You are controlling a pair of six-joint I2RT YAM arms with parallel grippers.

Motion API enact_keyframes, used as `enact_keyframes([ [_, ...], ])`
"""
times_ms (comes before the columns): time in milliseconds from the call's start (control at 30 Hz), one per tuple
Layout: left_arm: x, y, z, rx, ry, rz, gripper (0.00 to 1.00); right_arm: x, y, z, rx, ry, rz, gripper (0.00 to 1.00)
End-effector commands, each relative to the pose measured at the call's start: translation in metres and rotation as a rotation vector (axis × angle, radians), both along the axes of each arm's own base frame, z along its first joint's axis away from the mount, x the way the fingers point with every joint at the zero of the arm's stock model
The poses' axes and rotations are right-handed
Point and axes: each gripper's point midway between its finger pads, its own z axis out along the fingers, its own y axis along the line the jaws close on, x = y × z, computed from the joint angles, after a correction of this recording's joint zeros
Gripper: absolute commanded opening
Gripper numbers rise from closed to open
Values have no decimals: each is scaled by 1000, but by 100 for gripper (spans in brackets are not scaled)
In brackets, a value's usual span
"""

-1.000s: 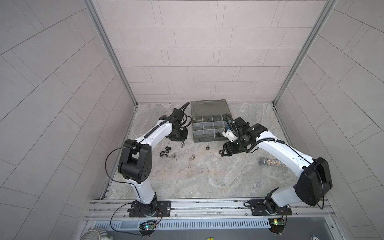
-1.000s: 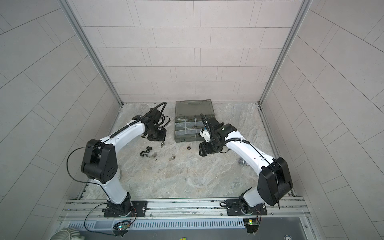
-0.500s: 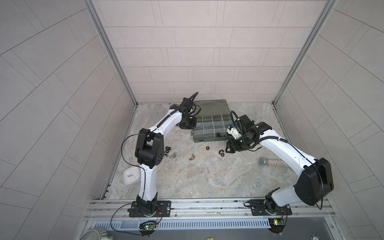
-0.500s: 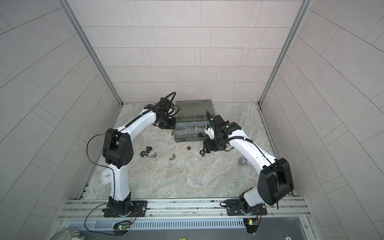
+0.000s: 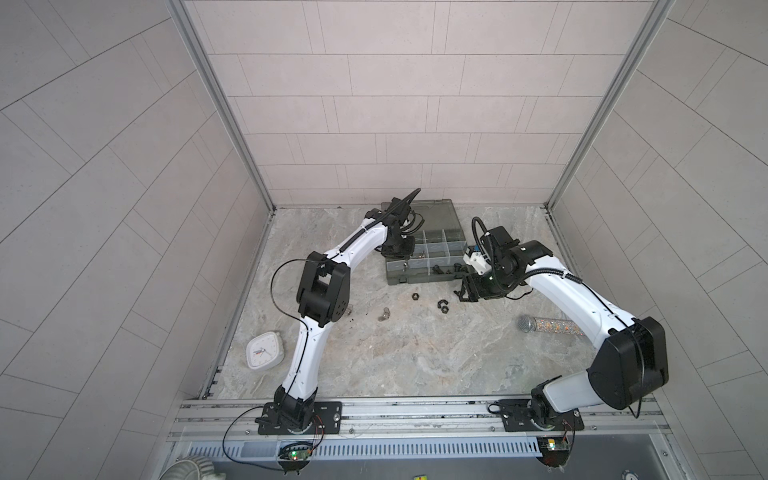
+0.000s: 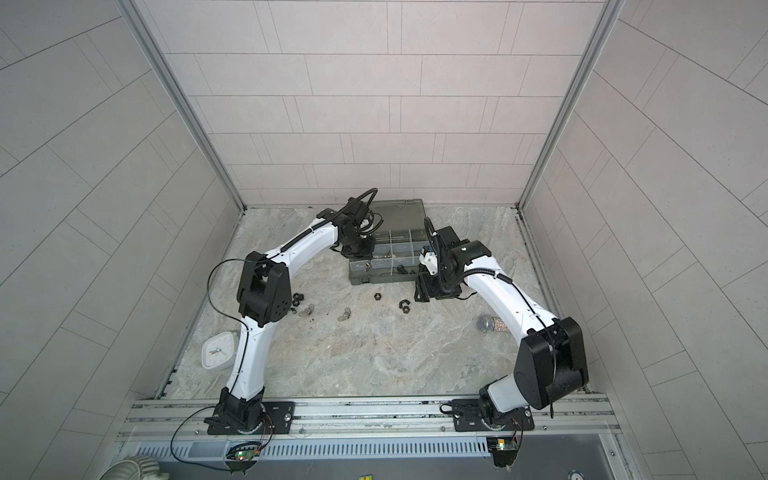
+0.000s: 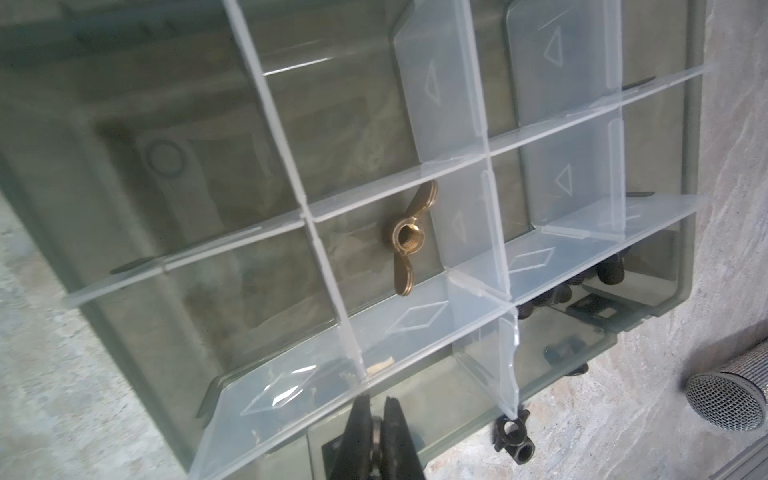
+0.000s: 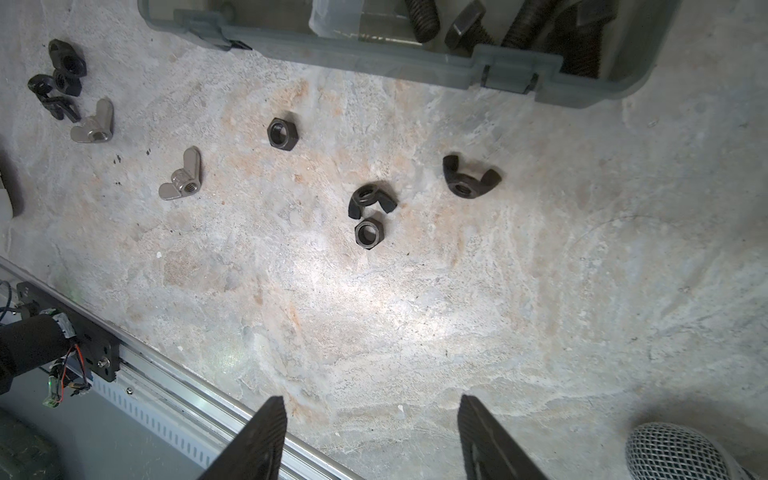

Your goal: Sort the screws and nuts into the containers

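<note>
The smoky-grey case (image 5: 419,277) (image 6: 374,277) lies open at the back. My left gripper (image 7: 376,401) (image 5: 404,257) hangs over its left containers, shut on a small grey piece that looks like a nut. A brass wing nut (image 7: 405,239) lies in a middle container. Black screws (image 8: 424,16) (image 7: 611,272) fill the front right one. My right gripper (image 8: 371,400) (image 5: 467,291) stands open and holds nothing, low over the floor by the case's front right corner. Loose nuts lie in front of the case: a hex nut (image 8: 282,132) (image 5: 414,296), black wing nuts (image 8: 469,180), silvery wing nuts (image 8: 183,174).
A glittery-handled microphone (image 5: 540,323) (image 8: 681,453) lies on the floor to the right, under the right forearm. A white clock (image 5: 265,350) sits at the front left by the left arm's base. A metal rail (image 5: 415,409) runs along the front edge.
The left arm swung from the floor left of the case to above its left containers, jaws staying shut. The right gripper drew back a little to the right, still open.
</note>
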Motion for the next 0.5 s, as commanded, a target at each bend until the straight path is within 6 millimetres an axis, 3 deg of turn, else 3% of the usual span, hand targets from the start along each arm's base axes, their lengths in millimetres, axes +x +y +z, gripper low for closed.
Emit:
enact_keyframes([
  [0,4,-7,6,-20,-2,2,0,-4,-7,5,-2,0,2,67],
  [467,-1,-16,0,-27,26,-32,2,-1,-14,3,-3,8,-29,67],
])
